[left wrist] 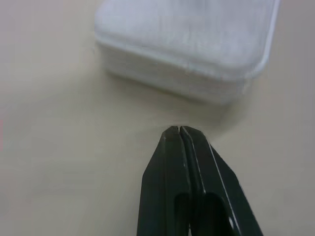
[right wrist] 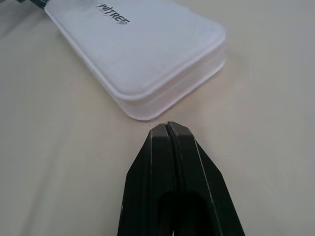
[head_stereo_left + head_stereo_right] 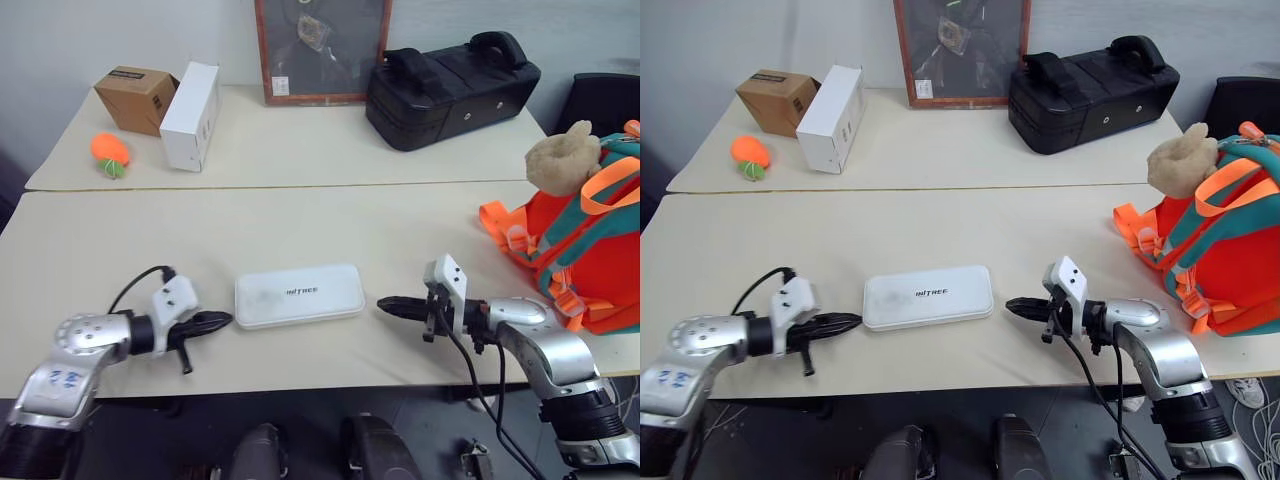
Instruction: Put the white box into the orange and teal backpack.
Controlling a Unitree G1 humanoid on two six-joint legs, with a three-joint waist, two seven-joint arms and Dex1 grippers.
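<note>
**Both jaws clenched, one at each end of the white box**

The jaws of my left gripper [image 3: 222,320] are clenched tight with nothing in them. The jaws of my right gripper [image 3: 388,305] are the same, pressed flat together and holding nothing. Each one points at an end of the white box [image 3: 298,294], which lies flat on the near bench [image 3: 120,250] between them. The left tip is just beside its left end and the right tip is near its right end. Neither tip touches it yet.

I think I am at the very first step, getting ready to pick the box up. It is flat and slim, so one way is to push in from both ends and lift it like a sandwich. The other way is to let the jaws go wide and pinch an edge.

The orange and teal backpack [image 3: 590,255] sits at the right edge of the bench, well apart from the box, with a plush bear [image 3: 562,158] on top. I cannot see if its top is unzipped.

On the far bench are a black bag [image 3: 450,88], a picture frame [image 3: 320,50], a tall white carton [image 3: 190,116], a brown box [image 3: 136,98] and an orange toy [image 3: 110,153]. None of them is in my path.
</note>
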